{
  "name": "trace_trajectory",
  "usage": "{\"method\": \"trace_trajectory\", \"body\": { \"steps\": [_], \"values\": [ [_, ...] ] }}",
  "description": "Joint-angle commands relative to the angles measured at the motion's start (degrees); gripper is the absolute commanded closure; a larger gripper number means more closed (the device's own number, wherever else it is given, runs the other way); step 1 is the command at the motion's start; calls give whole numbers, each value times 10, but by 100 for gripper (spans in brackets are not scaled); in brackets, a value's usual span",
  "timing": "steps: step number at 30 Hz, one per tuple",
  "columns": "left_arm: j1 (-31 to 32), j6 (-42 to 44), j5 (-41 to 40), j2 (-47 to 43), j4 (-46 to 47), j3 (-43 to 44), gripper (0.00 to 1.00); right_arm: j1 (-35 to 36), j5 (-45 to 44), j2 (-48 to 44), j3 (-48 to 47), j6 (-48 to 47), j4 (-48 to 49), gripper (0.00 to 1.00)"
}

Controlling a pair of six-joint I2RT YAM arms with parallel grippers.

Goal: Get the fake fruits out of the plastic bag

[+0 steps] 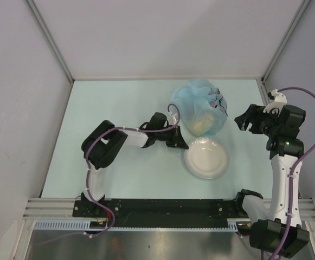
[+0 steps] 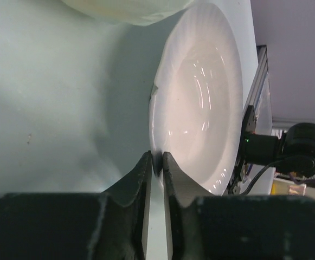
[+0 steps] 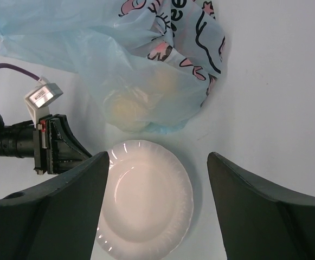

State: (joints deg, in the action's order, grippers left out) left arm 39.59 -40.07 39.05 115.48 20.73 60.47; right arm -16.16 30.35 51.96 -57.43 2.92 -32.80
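Note:
The plastic bag (image 1: 200, 105), crinkled light blue with dark and pink drawings, sits bunched at the back middle of the table. Pale yellow fake fruits (image 3: 127, 108) show blurred through its lower part; no fruit lies outside it. In the left wrist view its bottom edge (image 2: 124, 10) fills the top. My left gripper (image 1: 181, 143) lies low just left of the white plate (image 1: 207, 158). There its jaws (image 2: 156, 158) are pinched on the plate's left rim (image 2: 156, 108). My right gripper (image 1: 244, 122) hangs wide open to the right of the bag, nothing between its fingers (image 3: 158, 156).
The round white plate (image 3: 146, 206) lies just in front of the bag, with nothing on it. White walls with metal posts close in the back and both sides. The arms' base rail (image 1: 162, 208) runs along the near edge.

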Motion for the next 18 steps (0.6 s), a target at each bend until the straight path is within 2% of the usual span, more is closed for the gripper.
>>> {"method": "trace_trajectory", "body": {
  "steps": [1,4,10,15,18],
  "values": [
    [0,-8,45,11,48,23,88,-4,8,6,2,9,29,21],
    [-3,3,59,12,50,17,100,-7,8,16,2,11,35,21],
    [-42,23,96,-39,34,-44,100,1,17,36,2,16,67,22],
    [-85,83,66,-118,-32,-114,100,34,17,52,1,11,80,22],
    [-116,107,69,-151,-40,-156,100,60,10,55,-2,-5,78,22]
  ]
}}
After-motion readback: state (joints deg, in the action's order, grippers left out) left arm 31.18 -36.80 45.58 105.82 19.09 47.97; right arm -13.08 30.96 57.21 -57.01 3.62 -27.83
